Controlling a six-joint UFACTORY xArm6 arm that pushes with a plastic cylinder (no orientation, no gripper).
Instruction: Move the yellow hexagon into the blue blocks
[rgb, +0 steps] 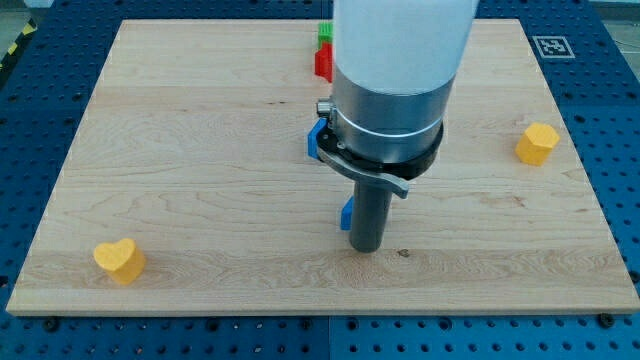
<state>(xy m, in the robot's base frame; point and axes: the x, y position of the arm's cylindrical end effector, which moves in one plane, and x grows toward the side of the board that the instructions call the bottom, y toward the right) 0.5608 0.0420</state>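
Observation:
The yellow hexagon (537, 143) lies near the board's right edge, far from my arm. A blue block (314, 138) shows at the arm's left side, mostly hidden behind it. A second blue block (346, 214) peeks out just left of the rod. My tip (367, 247) rests on the board near the middle, touching or almost touching that second blue block. The hexagon is well to the right of and slightly above the tip.
A yellow heart (119, 259) lies at the lower left of the wooden board (200, 150). A red block (324, 63) and a green block (325, 31) sit at the top centre, partly hidden by the arm.

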